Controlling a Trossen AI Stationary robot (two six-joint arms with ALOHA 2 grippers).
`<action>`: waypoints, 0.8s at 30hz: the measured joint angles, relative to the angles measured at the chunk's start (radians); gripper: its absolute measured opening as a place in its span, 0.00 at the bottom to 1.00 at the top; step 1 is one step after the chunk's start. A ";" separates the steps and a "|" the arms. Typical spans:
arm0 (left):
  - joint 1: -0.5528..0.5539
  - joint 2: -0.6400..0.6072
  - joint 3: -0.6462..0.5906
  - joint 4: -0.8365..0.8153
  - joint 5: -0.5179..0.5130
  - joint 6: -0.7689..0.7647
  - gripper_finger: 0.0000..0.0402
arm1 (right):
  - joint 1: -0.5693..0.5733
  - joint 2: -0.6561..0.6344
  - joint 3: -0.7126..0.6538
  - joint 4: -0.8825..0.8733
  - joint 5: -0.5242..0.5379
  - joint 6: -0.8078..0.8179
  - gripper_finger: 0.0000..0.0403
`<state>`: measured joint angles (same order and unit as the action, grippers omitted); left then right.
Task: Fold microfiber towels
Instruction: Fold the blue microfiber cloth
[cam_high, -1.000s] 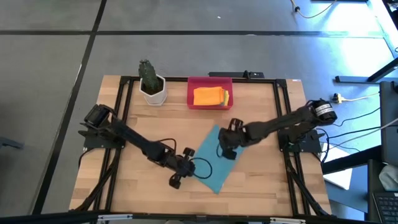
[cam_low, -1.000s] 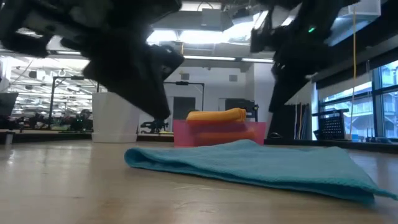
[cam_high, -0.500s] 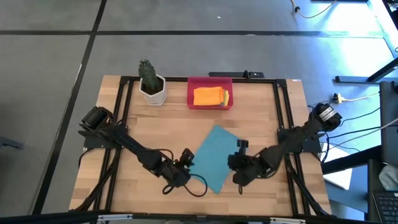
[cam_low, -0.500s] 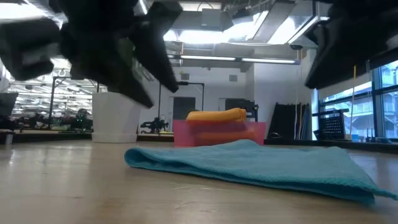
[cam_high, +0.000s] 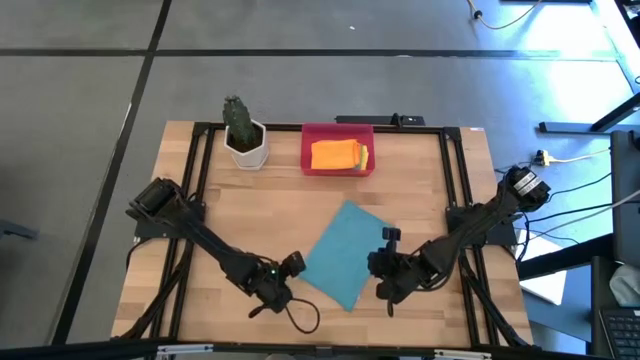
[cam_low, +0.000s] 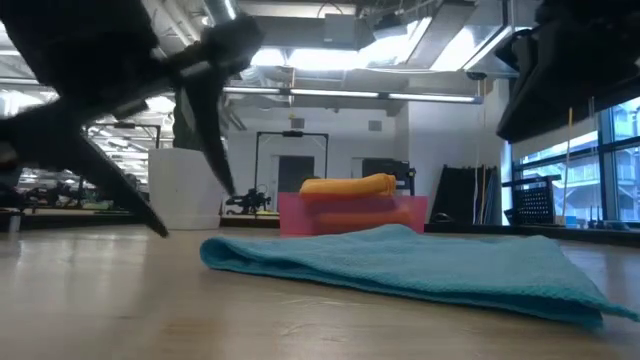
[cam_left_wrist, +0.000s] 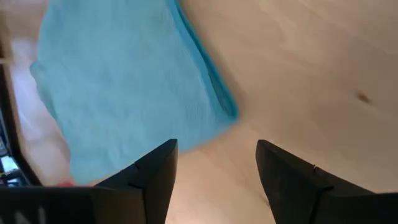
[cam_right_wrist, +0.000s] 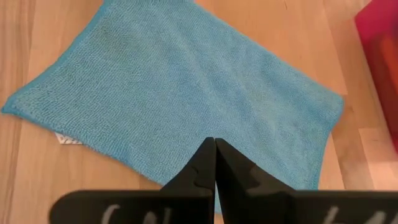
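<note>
A teal-blue microfiber towel (cam_high: 342, 256) lies folded flat on the wooden table, and the low view shows it (cam_low: 400, 265) as a low mound. My left gripper (cam_high: 293, 268) is open just off the towel's left corner (cam_left_wrist: 217, 112), touching nothing (cam_left_wrist: 214, 177). My right gripper (cam_high: 373, 266) is shut and hovers at the towel's near-right long edge (cam_right_wrist: 214, 146); the low view shows that arm above the cloth. Orange (cam_high: 330, 154) and yellow (cam_high: 362, 156) towels lie in the red tray (cam_high: 338, 130).
A plant in a white pot (cam_high: 245, 135) stands at the far left, next to the red tray at the far middle. A black cable loop (cam_high: 300, 318) hangs from my left arm at the wrist. Bare wood (cam_high: 230, 220) spreads left of the towel.
My left gripper has opened, rolled, and drawn back from the towel's left edge toward the table's near left. My right gripper has swung from over the towel's far right part to its near-right edge, then held still. The towel has stayed flat where it was.
</note>
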<state>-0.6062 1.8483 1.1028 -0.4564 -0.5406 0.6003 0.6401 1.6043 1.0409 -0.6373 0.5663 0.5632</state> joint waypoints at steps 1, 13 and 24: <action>0.003 0.013 0.002 0.014 0.000 0.008 0.52 | -0.001 0.000 0.000 0.002 0.000 0.000 0.01; 0.049 0.075 0.001 0.126 0.020 0.173 0.52 | -0.002 -0.001 0.000 0.008 -0.007 0.004 0.01; 0.042 0.093 0.001 0.193 0.028 0.251 0.51 | -0.002 -0.001 0.000 0.013 -0.011 0.009 0.01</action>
<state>-0.5640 1.9416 1.1041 -0.2632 -0.5123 0.8511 0.6384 1.6035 1.0409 -0.6247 0.5556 0.5724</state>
